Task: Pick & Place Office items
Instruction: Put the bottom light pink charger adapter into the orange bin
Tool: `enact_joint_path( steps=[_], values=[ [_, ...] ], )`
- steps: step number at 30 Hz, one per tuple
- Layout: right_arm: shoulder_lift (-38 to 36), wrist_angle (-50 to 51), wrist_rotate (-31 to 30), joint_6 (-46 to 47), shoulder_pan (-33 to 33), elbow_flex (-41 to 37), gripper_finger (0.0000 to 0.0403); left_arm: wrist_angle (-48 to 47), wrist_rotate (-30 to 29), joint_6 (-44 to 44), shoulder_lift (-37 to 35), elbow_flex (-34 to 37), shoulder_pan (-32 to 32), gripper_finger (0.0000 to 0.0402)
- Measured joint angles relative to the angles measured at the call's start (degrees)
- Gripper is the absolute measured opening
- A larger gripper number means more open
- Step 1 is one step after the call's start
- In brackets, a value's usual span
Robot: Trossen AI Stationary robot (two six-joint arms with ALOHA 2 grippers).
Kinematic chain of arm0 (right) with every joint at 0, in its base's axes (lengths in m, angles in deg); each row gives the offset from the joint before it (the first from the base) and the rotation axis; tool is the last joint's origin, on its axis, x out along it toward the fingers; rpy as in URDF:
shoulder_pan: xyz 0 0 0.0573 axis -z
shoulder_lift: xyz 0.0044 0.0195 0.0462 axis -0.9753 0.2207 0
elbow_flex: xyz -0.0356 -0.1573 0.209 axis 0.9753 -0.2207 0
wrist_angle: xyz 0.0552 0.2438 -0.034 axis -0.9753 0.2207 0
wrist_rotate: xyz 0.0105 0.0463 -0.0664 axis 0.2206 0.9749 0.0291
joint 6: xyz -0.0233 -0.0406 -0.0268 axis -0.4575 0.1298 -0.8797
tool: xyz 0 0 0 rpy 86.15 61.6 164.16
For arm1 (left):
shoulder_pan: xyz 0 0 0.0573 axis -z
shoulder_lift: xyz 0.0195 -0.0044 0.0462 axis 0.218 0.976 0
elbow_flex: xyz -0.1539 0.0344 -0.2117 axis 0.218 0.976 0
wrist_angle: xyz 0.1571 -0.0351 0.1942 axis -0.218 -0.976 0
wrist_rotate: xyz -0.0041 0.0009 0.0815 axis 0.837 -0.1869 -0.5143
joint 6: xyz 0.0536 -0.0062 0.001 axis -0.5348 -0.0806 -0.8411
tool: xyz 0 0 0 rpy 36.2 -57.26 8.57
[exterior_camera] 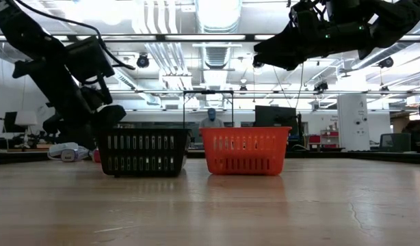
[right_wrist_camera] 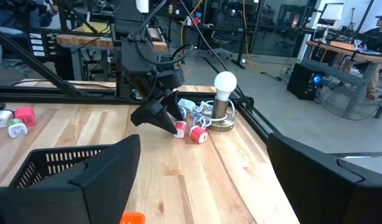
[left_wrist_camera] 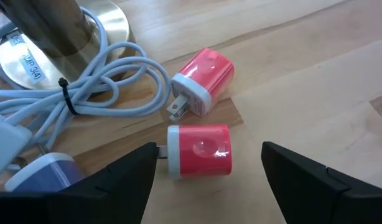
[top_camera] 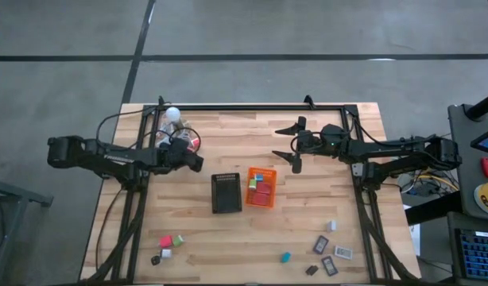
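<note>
Down at the tabletop's far left corner, the left gripper [left_wrist_camera: 206,171] hovers low with its jaws spread wide, one finger on each side of a red plug block [left_wrist_camera: 199,151] that lies on the wood and is not pinched. A second red plug block [left_wrist_camera: 202,78] lies just beyond it, beside a coiled grey cable [left_wrist_camera: 97,81] and the brass base of a white ball lamp [top_camera: 172,114]. The right gripper [top_camera: 290,144] hangs raised over the far middle of the tabletop, jaws spread and holding nothing. At the centre stand a black tray [top_camera: 226,192] and, just beside it, an orange tray [top_camera: 261,187] with coloured blocks inside. More office items lie along the near edge: red, green and white blocks [top_camera: 168,242] toward the near left corner, and flat grey-black rectangles [top_camera: 329,257] with a teal block [top_camera: 285,257] toward the near right corner.
</note>
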Motion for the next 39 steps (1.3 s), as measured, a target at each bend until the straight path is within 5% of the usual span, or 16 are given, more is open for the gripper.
enact_joint_path(
  steps=[17, 39],
  values=[
    [-0.1, 0.0, 0.0, 0.0, 0.0, 0.0, 0.0345, 0.5, 3.2, -1.7, 0.0, 0.1, -1.5, 0.0281],
    [-0.1, 0.0, 0.0, 0.0, 0.0, 0.0, 0.035, 1.3, 4.1, -3.2, 0.0, 0.1, -1.5, 0.0193]
  ],
)
